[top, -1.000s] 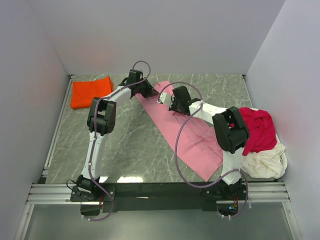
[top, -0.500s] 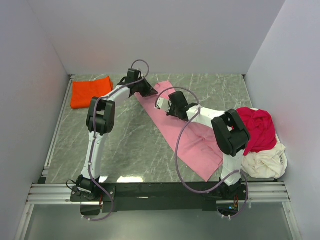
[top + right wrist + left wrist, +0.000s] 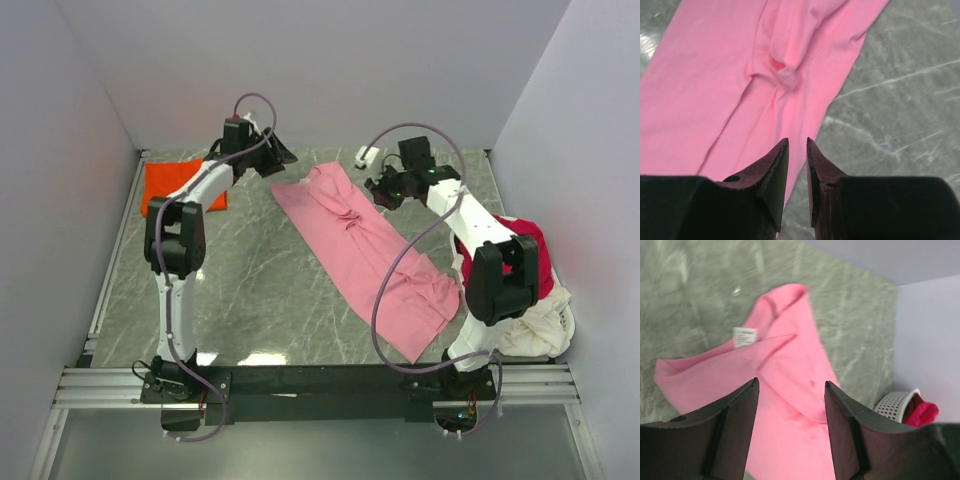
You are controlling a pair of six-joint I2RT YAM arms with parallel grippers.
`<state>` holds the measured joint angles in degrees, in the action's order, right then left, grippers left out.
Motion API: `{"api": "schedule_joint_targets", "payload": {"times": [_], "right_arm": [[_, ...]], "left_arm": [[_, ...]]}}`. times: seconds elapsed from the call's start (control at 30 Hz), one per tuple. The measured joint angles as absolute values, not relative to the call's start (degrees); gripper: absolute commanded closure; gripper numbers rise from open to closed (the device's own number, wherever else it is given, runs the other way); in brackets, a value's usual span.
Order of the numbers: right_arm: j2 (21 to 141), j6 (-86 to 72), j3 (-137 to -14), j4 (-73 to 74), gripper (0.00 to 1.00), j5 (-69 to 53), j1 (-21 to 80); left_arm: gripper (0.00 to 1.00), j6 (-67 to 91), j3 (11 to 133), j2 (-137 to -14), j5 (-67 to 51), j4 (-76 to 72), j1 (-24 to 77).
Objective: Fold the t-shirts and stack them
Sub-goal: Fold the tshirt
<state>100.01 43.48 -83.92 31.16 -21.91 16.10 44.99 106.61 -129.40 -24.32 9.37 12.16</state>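
Top external showed me one orange-red tee (image 3: 181,186) folded; the pink tee (image 3: 370,255) lay as a long strip, unfinished; crimson (image 3: 520,262) and cream (image 3: 535,325) tees waited. Left gripper (image 3: 790,427) was spread and empty; right gripper (image 3: 797,172) was nearly closed, holding nothing.

Looks like a lab test cell, not a home. Plain white walls (image 3: 330,70) boxing in a grey marble-patterned table (image 3: 250,290) on three sides. Aluminium rail (image 3: 320,385) across the near edge, with two white and black robot arms bolted to it and purple cables (image 3: 375,310) looping free. No furniture or decoration, only shirts laid out as test pieces and a white mesh basket (image 3: 895,402) at the right wall.
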Motion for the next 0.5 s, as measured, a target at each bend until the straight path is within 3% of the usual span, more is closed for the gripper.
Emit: {"api": "schedule_joint_targets", "payload": {"times": [0.23, 0.5], "right_arm": [[99.46, 46.78, -80.36, 39.97, 0.71, -32.82, 13.23], [99.46, 46.09, -75.02, 42.02, 0.69, -34.15, 12.99]], "left_arm": [[0.47, 39.99, 97.38, -116.11, -23.83, 6.59, 12.58], [0.47, 38.02, 84.95, -113.73, -22.09, 7.01, 12.62]]}}
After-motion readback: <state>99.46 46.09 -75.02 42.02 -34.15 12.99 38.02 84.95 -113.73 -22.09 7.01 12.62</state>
